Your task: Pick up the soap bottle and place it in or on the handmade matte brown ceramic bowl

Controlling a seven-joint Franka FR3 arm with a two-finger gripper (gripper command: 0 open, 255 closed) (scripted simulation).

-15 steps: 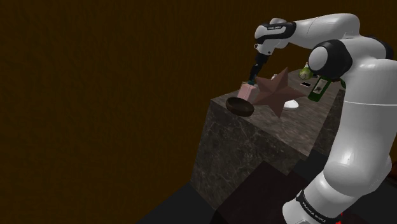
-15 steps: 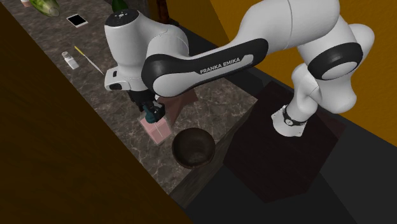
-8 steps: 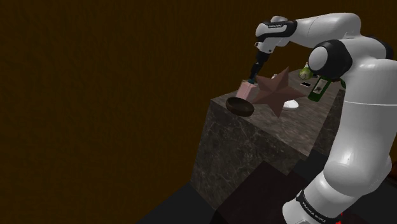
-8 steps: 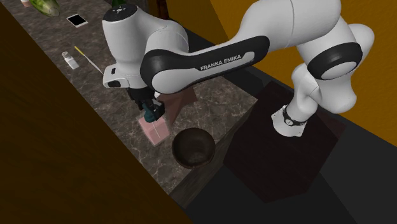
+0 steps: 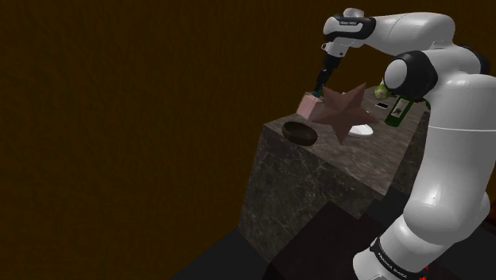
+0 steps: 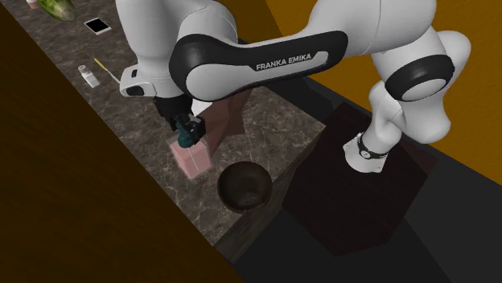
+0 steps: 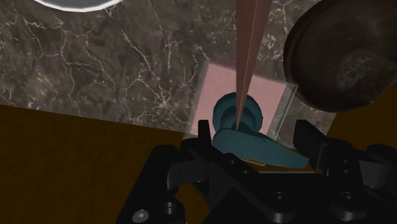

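Pink and square, the soap bottle (image 5: pixel 307 103) now hangs clear of the dark marble counter (image 5: pixel 314 181), where a second ago its base sat on the stone right against the bowl. The black gripper (image 6: pixel 187 131) is clamped on the bottle's teal pump head (image 7: pixel 238 122), one finger pressed to each side of it in the wrist view, and the arm has risen with the load. In the shoulder view more of the dark brown bowl (image 5: pixel 300 133) shows under the bottle than before, which confirms the lift. The bowl has not moved and sits by the counter's end, close to the corner and to the edge along the brown wall. The bottle hovers just beside it, a little further in along that same edge and not yet over the rim. A brown star-shaped ornament (image 5: pixel 343 111) stands close behind the bottle and seems to have shifted slightly upward too. A thin brown sliver reaches the pump in the wrist view, so the two may be touching, though I cannot tell. My reading is that the grasp and the lift are done. What is left is a short carry toward the counter's end until the bottle is over the bowl (image 6: pixel 245 186), then lowering and letting go. The hold on the pump alone is narrow, so the body could swing.
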